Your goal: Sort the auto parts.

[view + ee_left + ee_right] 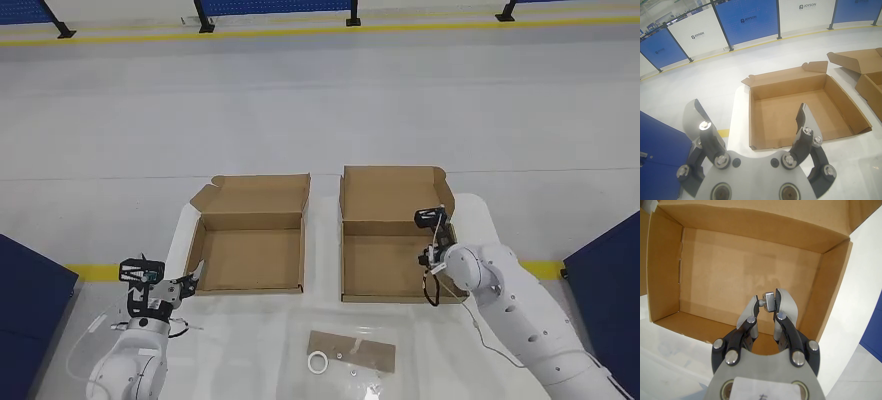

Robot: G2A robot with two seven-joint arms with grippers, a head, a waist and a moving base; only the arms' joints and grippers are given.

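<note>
Right tool (766,306) clamped on small metal part (770,303), over right box (753,224) floor. Lower closer before opening, so part cannot bounce out. Left tool (749,105) apart, empty, near left box (787,84)

Bright, even light falls from overhead. In the top view the pale floor (300,100) and the white table (250,330) come out almost washed out. The glossy tabletop mirrors the light in soft, cloudy patches near the right box (668,224), whose far wall sits darker than its base. Inside the left box (791,117) the walls throw only faint, soft-edged shade. Hard glints sit on the screw heads of the left gripper (750,104), and the small metal part (769,303) in the right gripper (767,296) carries a pale sheen. Both wrist views bend straight lines. The far partition panels (745,20) lean outward and the yellow floor line (753,47) bows.
</note>
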